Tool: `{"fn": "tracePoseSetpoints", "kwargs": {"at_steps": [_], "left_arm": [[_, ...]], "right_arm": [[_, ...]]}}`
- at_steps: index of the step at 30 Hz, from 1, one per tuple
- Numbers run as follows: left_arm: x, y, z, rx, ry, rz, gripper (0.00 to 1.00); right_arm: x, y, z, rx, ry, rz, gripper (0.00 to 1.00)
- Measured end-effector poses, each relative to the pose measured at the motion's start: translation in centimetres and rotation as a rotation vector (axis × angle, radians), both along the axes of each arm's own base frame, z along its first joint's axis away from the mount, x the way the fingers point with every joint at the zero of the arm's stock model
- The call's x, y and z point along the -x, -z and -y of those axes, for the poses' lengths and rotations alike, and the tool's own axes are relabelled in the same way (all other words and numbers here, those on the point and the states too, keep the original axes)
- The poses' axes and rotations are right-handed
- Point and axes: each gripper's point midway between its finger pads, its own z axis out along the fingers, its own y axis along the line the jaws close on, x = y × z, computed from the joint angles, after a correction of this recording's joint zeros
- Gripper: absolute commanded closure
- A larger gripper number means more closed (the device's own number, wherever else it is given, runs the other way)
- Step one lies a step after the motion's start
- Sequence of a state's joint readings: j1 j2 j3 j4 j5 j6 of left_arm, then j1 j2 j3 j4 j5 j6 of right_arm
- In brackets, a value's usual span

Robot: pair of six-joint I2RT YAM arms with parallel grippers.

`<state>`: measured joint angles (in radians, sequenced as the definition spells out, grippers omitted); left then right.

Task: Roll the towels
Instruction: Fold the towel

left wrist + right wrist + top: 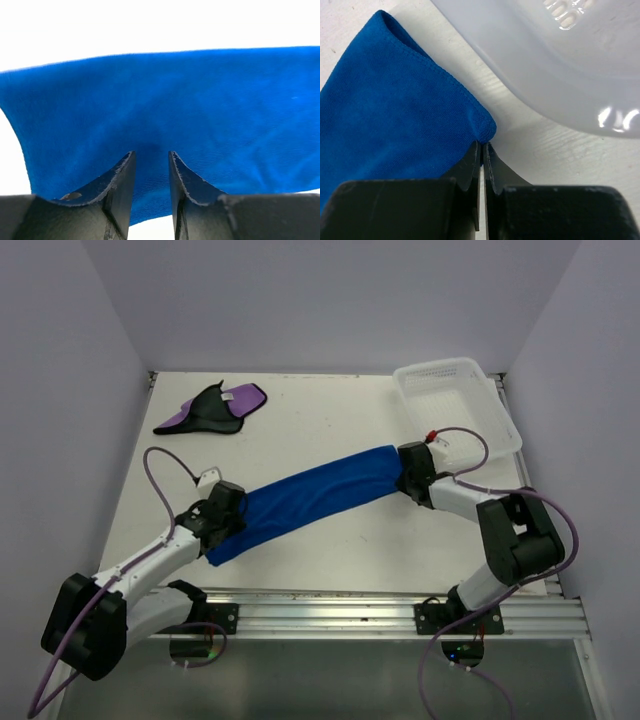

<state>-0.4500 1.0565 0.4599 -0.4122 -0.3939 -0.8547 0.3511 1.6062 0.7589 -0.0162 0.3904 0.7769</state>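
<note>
The blue towel (310,495) lies as a long folded band slanting across the middle of the table, between my two grippers. My left gripper (226,512) is at its lower left end. In the left wrist view its jaws (151,152) stand apart over the blue cloth (200,100), which shows flat through the gap. My right gripper (411,472) is at the upper right end, and its fingers (482,144) are shut on the tip of the towel's corner (485,127). The purple towel (215,408), black side partly up with a white tag, lies crumpled at the back left.
A white mesh basket (500,430) stands at the back right, just beyond my right gripper, and its wall (560,65) fills the right wrist view's upper right. A metal rail (400,615) runs along the near edge. Walls close in the left, back and right sides.
</note>
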Motion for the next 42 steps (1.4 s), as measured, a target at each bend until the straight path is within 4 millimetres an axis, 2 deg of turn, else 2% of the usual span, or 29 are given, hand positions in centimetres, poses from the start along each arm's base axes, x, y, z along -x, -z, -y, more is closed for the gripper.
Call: {"fn": "tracePoseSetpoints", "kwargs": {"at_steps": [10, 18, 24, 28, 36, 42], "left_arm": [[-2.8, -4.2, 1.5, 0.013, 0.09, 0.102, 0.62], [-3.1, -4.9, 2.4, 0.029, 0.14, 0.113, 0.62], [-3.2, -5.5, 2.9, 0.055, 0.167, 0.131, 0.62], [-2.9, -5.5, 3.3, 0.085, 0.18, 0.144, 0.62], [-0.2, -2.3, 2.8, 0.109, 0.177, 0.082, 0.62], [-0.1, -2.4, 2.8, 0.113, 0.175, 0.089, 0.62]], "right_arm": [[1.5, -2.1, 2.2, 0.09, 0.022, -0.01, 1.0], [3.2, -3.4, 4.4, 0.147, 0.06, -0.017, 1.0], [4.9, -3.5, 6.0, 0.165, 0.088, -0.033, 1.0], [4.5, -3.8, 5.4, 0.153, 0.035, -0.018, 1.0], [3.7, -3.8, 3.7, 0.115, -0.083, 0.013, 1.0], [3.8, -4.1, 1.5, 0.087, -0.197, 0.049, 1.0]]}}
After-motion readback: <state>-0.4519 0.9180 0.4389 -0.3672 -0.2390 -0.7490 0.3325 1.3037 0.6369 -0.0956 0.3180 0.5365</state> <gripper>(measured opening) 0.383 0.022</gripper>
